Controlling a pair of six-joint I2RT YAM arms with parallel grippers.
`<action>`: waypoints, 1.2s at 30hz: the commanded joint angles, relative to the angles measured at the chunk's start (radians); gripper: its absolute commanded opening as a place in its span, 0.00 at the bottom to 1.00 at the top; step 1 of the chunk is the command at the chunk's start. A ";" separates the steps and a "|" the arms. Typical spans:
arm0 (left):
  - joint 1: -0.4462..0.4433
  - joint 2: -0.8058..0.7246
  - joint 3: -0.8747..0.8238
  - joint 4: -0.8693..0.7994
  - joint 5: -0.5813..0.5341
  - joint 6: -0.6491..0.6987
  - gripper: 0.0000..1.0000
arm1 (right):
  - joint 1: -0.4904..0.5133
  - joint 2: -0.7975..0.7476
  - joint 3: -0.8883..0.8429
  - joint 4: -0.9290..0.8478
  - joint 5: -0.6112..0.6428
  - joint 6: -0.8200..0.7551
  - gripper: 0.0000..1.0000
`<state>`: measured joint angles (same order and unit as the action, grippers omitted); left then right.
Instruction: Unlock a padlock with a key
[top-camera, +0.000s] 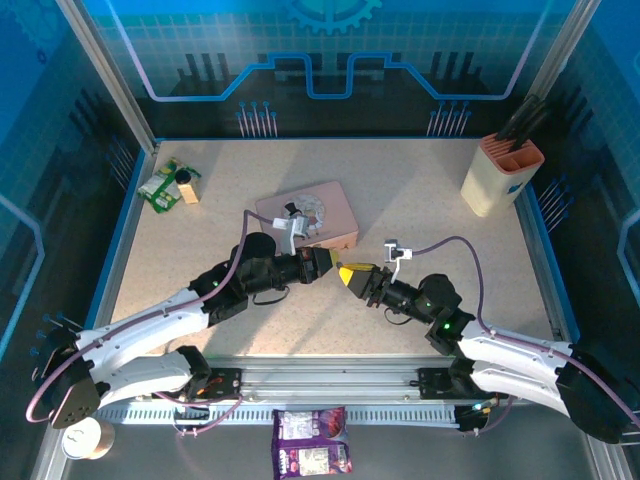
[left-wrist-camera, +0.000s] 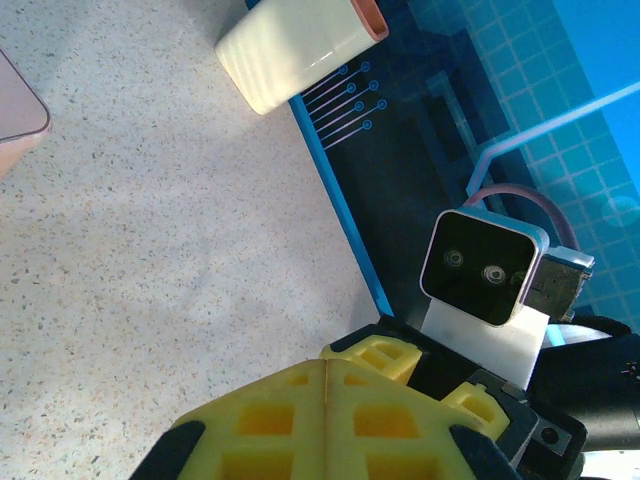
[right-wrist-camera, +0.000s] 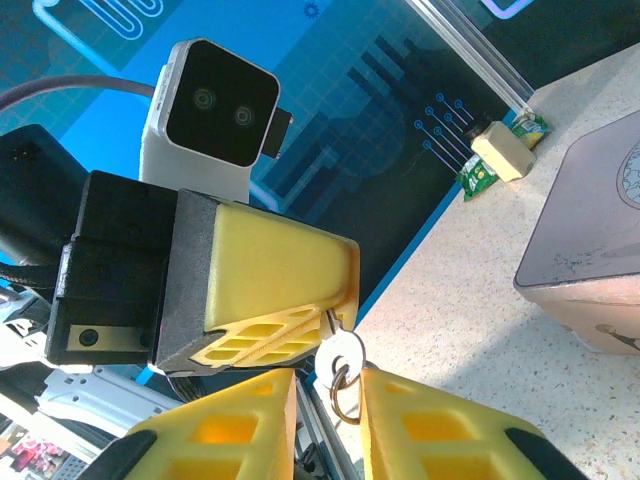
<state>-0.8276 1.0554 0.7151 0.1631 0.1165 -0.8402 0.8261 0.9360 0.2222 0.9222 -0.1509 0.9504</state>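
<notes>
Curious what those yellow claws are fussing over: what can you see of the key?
The key is tiny, silvery metal. Its round head pokes out of the left gripper's shut fingertips, with a wire ring dangling from it; the rest is hidden there. It hangs in the gap between the right gripper's open fingers.

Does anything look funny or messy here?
Nothing looks spilled or broken. One funny thing: the key hangs in mid-air, pinched at the tip of the left tool, its ring dangling between the spread fingers of the right tool.

Left arm (top-camera: 140, 335) and right arm (top-camera: 510, 352) both had white lower links, black upper joints, yellow latticed fingers (right-wrist-camera: 275, 275), purple cables (left-wrist-camera: 510, 192), white-cased wrist cameras (right-wrist-camera: 215, 110).
</notes>
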 joint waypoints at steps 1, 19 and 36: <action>-0.001 -0.015 -0.018 0.018 -0.014 -0.011 0.00 | 0.007 0.003 -0.005 0.068 -0.012 -0.001 0.24; -0.013 -0.005 -0.034 0.064 0.000 -0.022 0.00 | 0.003 0.069 0.016 0.141 -0.031 0.033 0.21; -0.032 0.008 -0.057 0.113 -0.002 -0.025 0.00 | -0.025 0.068 0.015 0.177 -0.042 0.076 0.17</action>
<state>-0.8421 1.0557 0.6815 0.2527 0.1101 -0.8635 0.8101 1.0058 0.2222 1.0206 -0.1844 1.0172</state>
